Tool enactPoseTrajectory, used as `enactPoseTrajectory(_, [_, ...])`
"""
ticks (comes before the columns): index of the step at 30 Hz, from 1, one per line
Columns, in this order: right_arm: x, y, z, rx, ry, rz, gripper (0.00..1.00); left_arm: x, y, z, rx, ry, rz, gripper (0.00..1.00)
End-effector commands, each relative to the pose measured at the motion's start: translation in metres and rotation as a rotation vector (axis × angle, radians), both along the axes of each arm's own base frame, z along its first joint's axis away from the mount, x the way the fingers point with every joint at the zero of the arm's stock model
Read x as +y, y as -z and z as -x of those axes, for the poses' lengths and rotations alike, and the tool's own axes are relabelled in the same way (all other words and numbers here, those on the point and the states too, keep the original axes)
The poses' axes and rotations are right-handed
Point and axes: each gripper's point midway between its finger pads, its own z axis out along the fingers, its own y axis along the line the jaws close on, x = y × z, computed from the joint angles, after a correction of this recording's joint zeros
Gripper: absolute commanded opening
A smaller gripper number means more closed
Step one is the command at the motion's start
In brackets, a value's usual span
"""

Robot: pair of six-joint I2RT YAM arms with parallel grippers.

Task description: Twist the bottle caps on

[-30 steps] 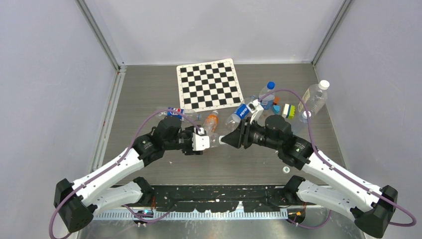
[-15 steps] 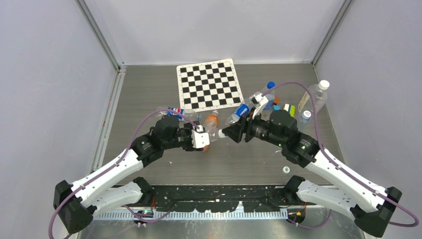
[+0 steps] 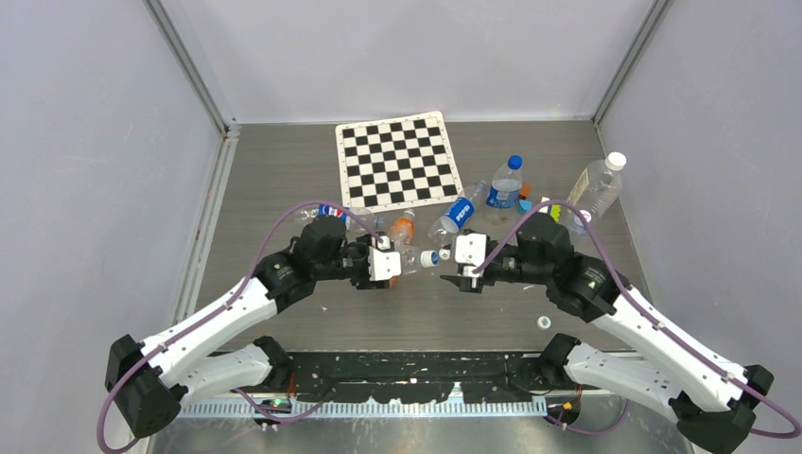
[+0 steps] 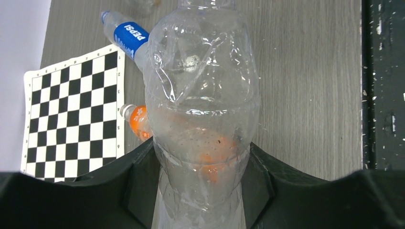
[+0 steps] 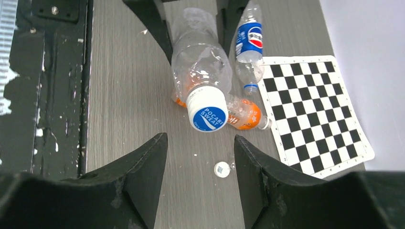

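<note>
With our left gripper [image 4: 203,191] we are clamping the clear bottle [image 4: 203,95] around its body, holding it sideways over the tabletop [image 3: 284,180] with its neck pointing toward our right arm. The white-and-blue cap [image 5: 207,115] is sitting on that neck. Our right gripper [image 5: 200,176] is hovering just in front of the cap with its fingers spread, touching nothing. Below the held bottle, a Pepsi bottle [image 5: 249,43] and an orange bottle [image 5: 243,114] are lying on the tabletop beside the checkerboard [image 5: 310,109]. Another white cap [image 3: 544,323] is lying loose near our right arm's base.
</note>
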Motion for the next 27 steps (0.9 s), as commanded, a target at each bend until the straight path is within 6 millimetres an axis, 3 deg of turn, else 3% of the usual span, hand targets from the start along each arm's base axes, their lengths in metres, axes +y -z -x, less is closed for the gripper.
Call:
enactPoseTrajectory(1, [0.011,-0.012,0.004,-0.120,-0.131,0.030,0.58,-0.013,-0.028,0.006,-0.006,0.058,0.078,0.16])
enactPoseTrajectory(13, [0.022,-0.024,-0.003,-0.148,-0.147,-0.006,0.54,-0.017,-0.027,0.014,0.030,0.097,0.079,0.16])
enactPoseTrajectory(19, [0.025,-0.026,0.001,-0.130,-0.173,-0.012,0.47,-0.018,-0.028,0.016,0.033,0.105,0.080,0.16])
enactPoseTrajectory(23, [0.027,-0.021,0.004,-0.105,-0.187,-0.008,0.34,-0.018,-0.028,0.017,0.037,0.112,0.081,0.16])
enactPoseTrajectory(27, [0.028,-0.016,0.007,-0.048,-0.181,-0.013,0.05,-0.018,-0.029,0.017,0.033,0.113,0.083,0.16])
